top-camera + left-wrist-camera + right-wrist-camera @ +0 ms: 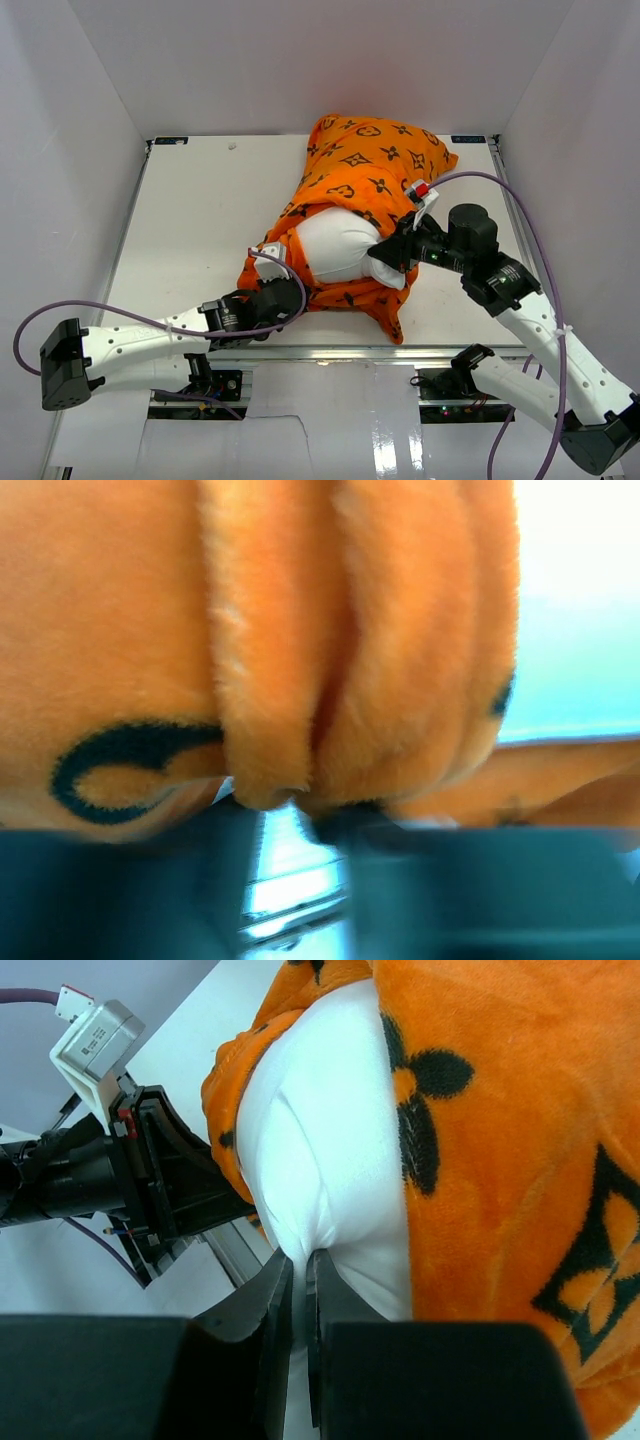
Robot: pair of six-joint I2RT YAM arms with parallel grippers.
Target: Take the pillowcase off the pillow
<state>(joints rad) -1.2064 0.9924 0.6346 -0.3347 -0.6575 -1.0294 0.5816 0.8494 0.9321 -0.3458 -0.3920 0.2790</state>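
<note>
Enclosure: plain white walls [80,100] around a white tabletop [200,200].
Pillowcase [370,160]: orange, bunched; white pillow [335,245] bulges from its near end.
Right gripper [298,1280]: closed, pinching pillow.
Left gripper [280,285]: against pillowcase; grip unclear.

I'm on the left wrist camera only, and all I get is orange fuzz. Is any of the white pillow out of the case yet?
Observer: Yes. In the top view the pillow bulges out of the pillowcase at its open near end, while the far part is covered.
Operator: Is the right arm holding anything?
Observer: The right wrist view shows the right gripper shut on a pinch of the pillow's white fabric.
Operator: Where does my left gripper sit relative to that?
Observer: In the top view the left gripper is at the pillowcase's near-left edge, left of the exposed pillow. I cannot tell whether it grips the fabric.
</note>
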